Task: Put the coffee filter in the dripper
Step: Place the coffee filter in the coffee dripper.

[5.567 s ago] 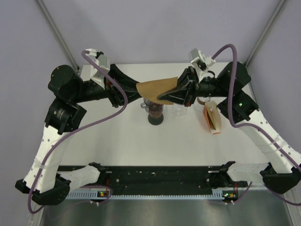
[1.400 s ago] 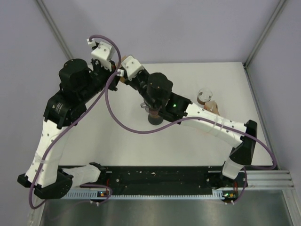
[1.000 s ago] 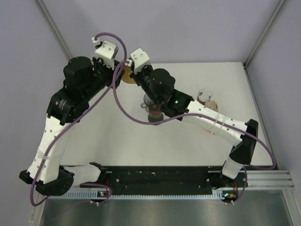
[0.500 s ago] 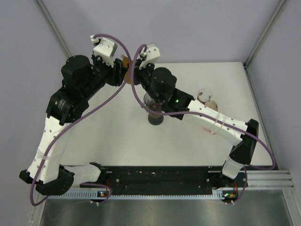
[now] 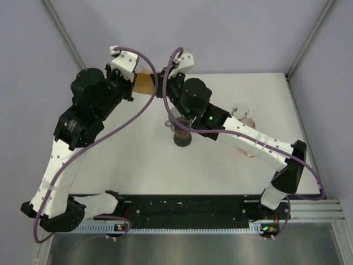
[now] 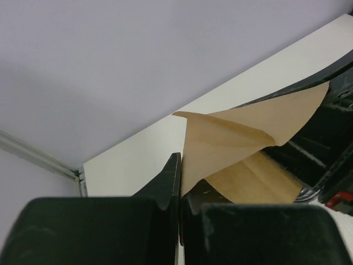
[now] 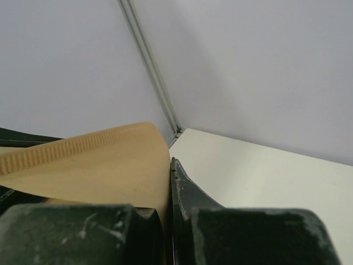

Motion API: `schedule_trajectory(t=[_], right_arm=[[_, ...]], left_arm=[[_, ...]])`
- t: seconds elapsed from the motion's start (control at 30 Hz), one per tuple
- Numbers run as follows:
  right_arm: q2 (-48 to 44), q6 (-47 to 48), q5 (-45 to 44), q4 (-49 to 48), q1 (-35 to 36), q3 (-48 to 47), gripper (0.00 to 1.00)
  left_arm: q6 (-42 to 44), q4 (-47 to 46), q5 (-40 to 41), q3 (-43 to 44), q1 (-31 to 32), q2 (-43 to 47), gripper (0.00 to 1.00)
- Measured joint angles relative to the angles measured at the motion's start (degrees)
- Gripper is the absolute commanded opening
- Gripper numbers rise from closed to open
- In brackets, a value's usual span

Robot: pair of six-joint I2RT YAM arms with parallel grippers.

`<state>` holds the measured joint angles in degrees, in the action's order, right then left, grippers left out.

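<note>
A brown paper coffee filter (image 5: 145, 83) hangs high above the far left of the table, held between both grippers. My left gripper (image 5: 135, 84) is shut on one edge of it; the filter (image 6: 248, 132) fans out past its fingers. My right gripper (image 5: 161, 88) is shut on the other side, where the ribbed seam of the filter (image 7: 94, 165) shows. The glass dripper (image 5: 180, 122) sits on a dark carafe (image 5: 182, 138) at the table's middle, below and right of the filter, partly hidden by the right arm.
A clear glass cup (image 5: 240, 110) and a holder of brown filters (image 5: 249, 128) stand at the right of the white table (image 5: 110, 160). Frame posts rise at the back corners. The right arm stretches across the table from the right base.
Both grippers have carried the filter from above the dripper to the far left and slightly lower. In the last second the right wrist swung right, and the filter now shows between the two grippers.
</note>
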<state>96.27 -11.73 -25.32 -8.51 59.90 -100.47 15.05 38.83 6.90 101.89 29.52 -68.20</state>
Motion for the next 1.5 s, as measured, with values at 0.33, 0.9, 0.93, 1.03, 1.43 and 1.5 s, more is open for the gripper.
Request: schedule_trajectory(t=[0.33, 0.9, 0.93, 1.03, 1.43, 1.5], right_arm=[[-2.03, 6.82, 4.74, 0.50, -1.29, 0.90, 0.18], [0.20, 14.99, 6.97, 4.46, -1.81, -4.68, 0.00], [0.17, 15.28, 6.49, 4.57, -1.79, -4.68, 0.00], [0.00, 15.85, 5.44, 4.72, -1.79, -4.42, 0.00], [-3.78, 15.63, 7.56, 4.26, -2.84, 1.49, 0.11], [-3.78, 15.78, 8.96, 4.52, -3.19, 1.46, 0.22]], left_arm=[[3.10, -1.03, -0.02, -0.66, 0.44, 0.22, 0.00], [1.16, 1.73, -3.56, 0.37, 0.44, 0.17, 0.00], [1.16, 1.77, -2.86, 0.37, 0.44, 0.11, 0.00], [1.20, 1.51, -0.74, 0.37, 0.44, -0.22, 0.00], [1.44, 0.85, 0.87, 0.31, 0.81, -0.98, 0.00], [1.46, 0.87, 0.72, 0.31, 0.79, -0.96, 0.00]])
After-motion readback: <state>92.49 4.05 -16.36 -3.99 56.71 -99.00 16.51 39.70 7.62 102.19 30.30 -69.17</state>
